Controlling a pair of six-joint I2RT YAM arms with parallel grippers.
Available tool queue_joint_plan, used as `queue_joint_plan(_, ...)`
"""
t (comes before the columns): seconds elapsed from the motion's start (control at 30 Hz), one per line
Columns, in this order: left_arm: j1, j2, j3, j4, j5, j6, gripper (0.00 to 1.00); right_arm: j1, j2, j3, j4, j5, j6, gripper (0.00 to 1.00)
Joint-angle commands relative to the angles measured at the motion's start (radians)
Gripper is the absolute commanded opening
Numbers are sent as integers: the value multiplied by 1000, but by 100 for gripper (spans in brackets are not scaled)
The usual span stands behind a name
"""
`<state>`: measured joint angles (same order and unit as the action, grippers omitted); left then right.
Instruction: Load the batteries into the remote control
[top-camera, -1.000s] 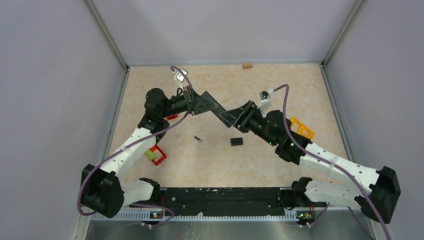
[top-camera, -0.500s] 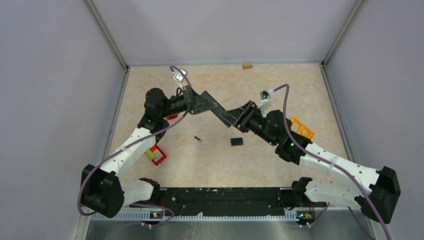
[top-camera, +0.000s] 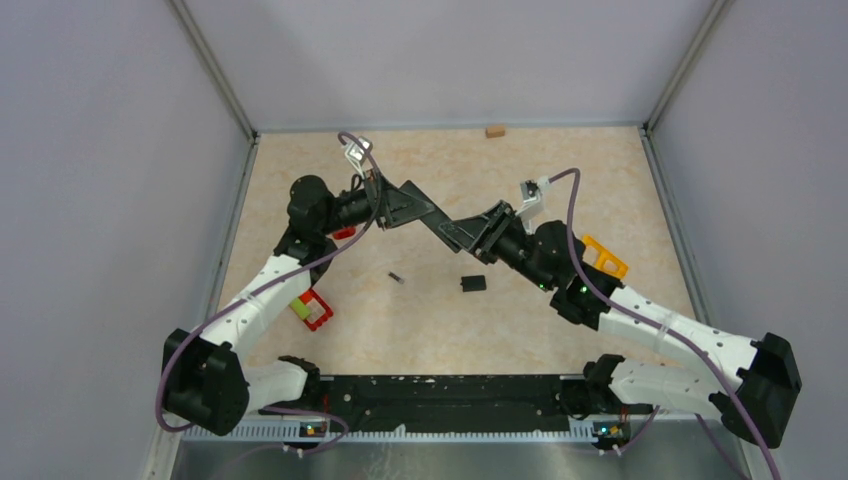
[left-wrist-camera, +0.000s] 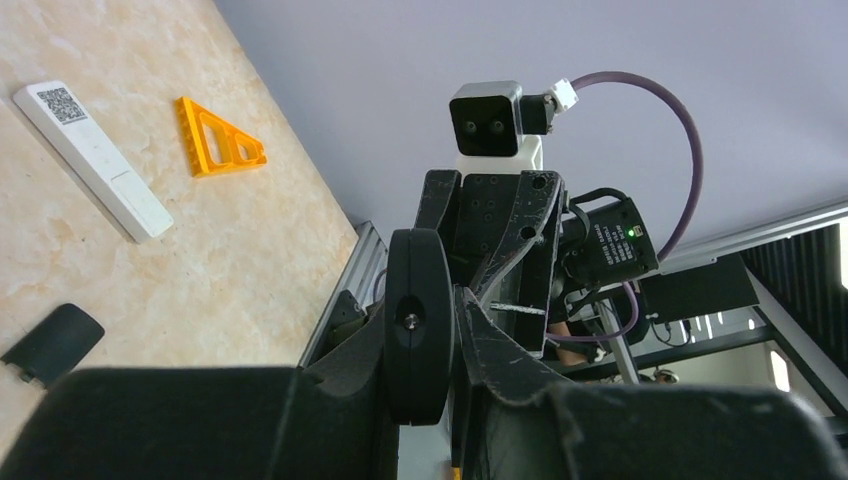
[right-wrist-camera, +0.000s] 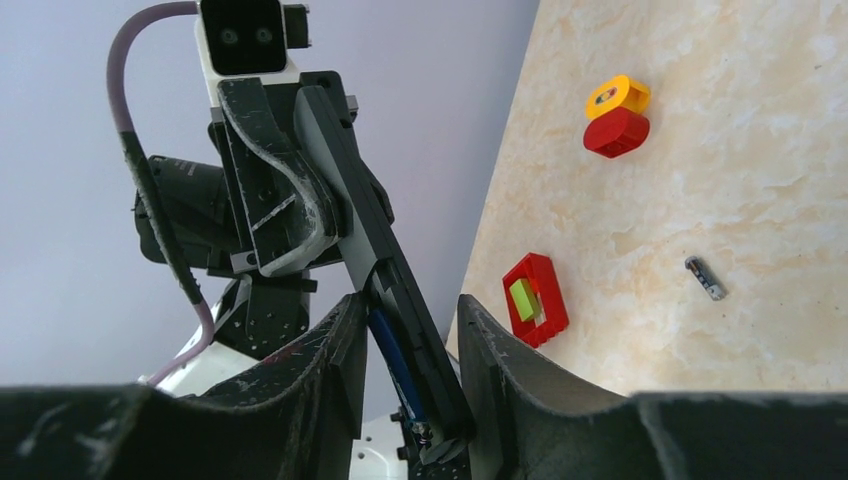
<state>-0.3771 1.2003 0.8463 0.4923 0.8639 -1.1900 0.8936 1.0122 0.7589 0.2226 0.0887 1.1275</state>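
The black remote control (top-camera: 440, 222) hangs in mid-air over the table's middle, with my left gripper (top-camera: 402, 205) shut on its far end. In the left wrist view the remote control (left-wrist-camera: 420, 340) shows end-on between my left gripper's (left-wrist-camera: 428, 335) pads. My right gripper (top-camera: 479, 233) meets the remote's other end. In the right wrist view my right gripper (right-wrist-camera: 410, 312) is open, its jaws straddling the remote (right-wrist-camera: 385, 260) with narrow gaps. A blue battery (right-wrist-camera: 395, 365) lies along the remote's bay. A dark battery (top-camera: 396, 277) (right-wrist-camera: 704, 277) lies loose on the table.
A small flat black cover (top-camera: 473, 284) (left-wrist-camera: 52, 343) lies near the loose battery. A red frame with a green block (top-camera: 312, 310) (right-wrist-camera: 535, 298) sits at the left. An orange triangle (top-camera: 603, 256) (left-wrist-camera: 220, 138) and a white bar (left-wrist-camera: 92, 160) lie at the right. A wooden block (top-camera: 494, 130) rests by the back wall.
The right gripper's jaws have narrowed around the remote's end. Both arms have stayed almost where they were.
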Motion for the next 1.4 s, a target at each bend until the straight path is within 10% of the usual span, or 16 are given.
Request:
queue_joint_plan(0.0,3,0,25,67,-1,-58,0,-4,8,-17,40,-11,-23,30)
queue_joint_plan(0.27,5,-25,1,99,-3,3,0,-4,-12,-4,36,11,-39,71)
queue_joint_plan(0.47,10,-38,-28,92,-14,55,0,-5,-84,-3,43,34,-120,81)
queue_joint_plan(0.87,17,-49,-57,153,-34,44,0,-10,-188,-52,-126,116,-233,50)
queue_joint_plan(1.23,18,-50,-53,141,-39,55,0,-11,-171,-22,-165,92,-308,50)
queue_joint_plan(1.37,17,-49,-6,-113,-66,212,0,-12,-147,-9,-201,107,-343,54)
